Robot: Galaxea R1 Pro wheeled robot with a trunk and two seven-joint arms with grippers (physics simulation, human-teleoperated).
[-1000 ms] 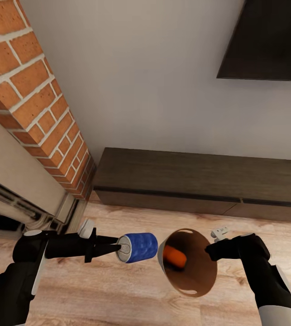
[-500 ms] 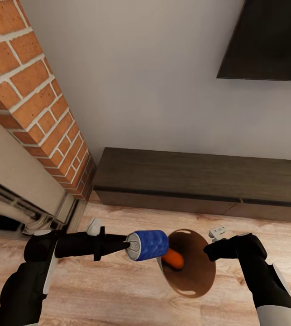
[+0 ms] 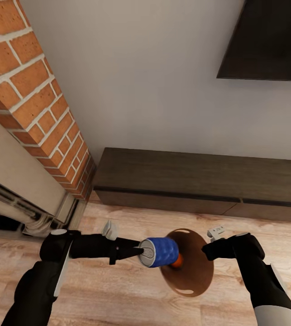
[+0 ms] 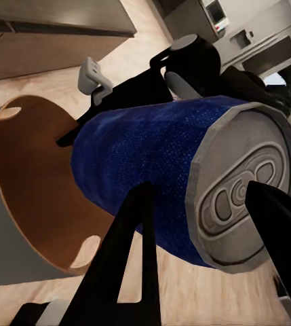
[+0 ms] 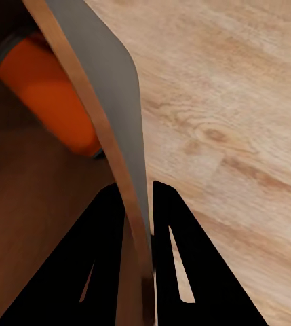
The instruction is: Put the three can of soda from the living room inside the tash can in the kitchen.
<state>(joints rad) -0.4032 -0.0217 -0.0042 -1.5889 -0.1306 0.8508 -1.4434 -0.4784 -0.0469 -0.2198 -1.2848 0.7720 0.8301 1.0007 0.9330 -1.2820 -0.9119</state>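
Head view shows the left gripper (image 3: 141,251) clamping a blue cylindrical soda can (image 3: 161,251) sideways at the tilted pale-grey tapered bin's (image 3: 195,286) near-left rim, the right gripper (image 3: 205,249) pinching its wall, so releasing early could bounce it off onto the wood floor (image 3: 118,294).

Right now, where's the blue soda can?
In the head view, the blue can lies sideways in the left pincer, at the bin's left rim, above the wood floor.

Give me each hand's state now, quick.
Left hand: closed on the blue can.
Right hand: closed on the bin's rim.
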